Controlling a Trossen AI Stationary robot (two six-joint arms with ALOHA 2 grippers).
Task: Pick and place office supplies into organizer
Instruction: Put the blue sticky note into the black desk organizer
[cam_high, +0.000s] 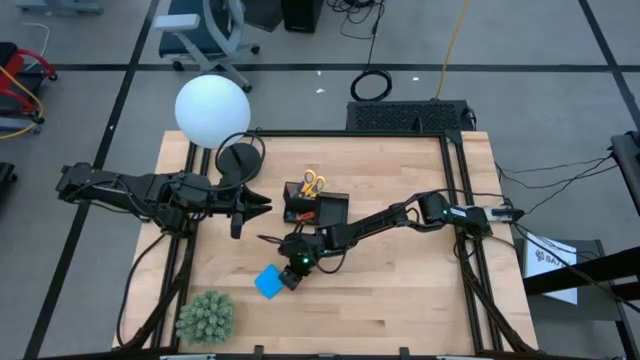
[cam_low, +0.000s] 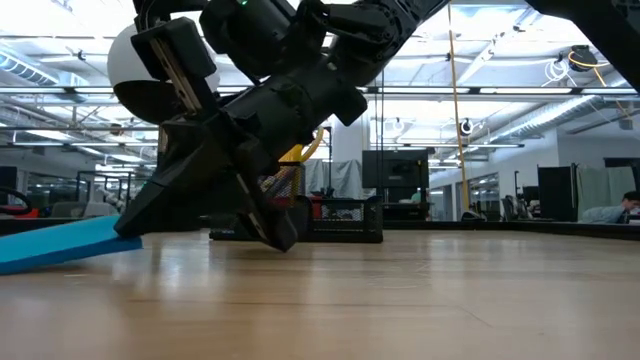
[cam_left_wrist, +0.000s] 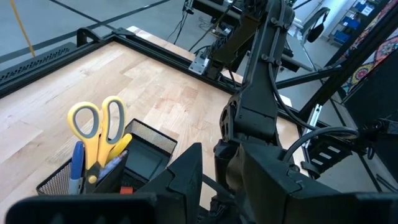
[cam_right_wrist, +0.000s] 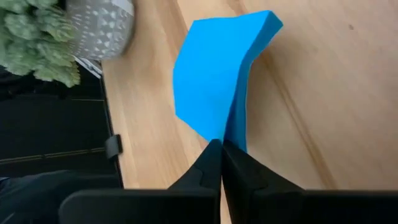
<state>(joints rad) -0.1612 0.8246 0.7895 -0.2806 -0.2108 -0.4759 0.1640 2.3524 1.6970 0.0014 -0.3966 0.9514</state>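
Now the right gripper pinches the blue note pad by its near corner.
Organizer lies behind the right arm; left gripper, part-spread, waits beside it.

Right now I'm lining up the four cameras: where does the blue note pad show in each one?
High view: blue note pad lies low centre, at the right gripper.
Low view: far left, one edge tilted up off the table.
Left wrist view: not in it.
Right wrist view: centre, a corner pinched between the shut fingers.
Shared landmark: the green spiky plant, near the pad.
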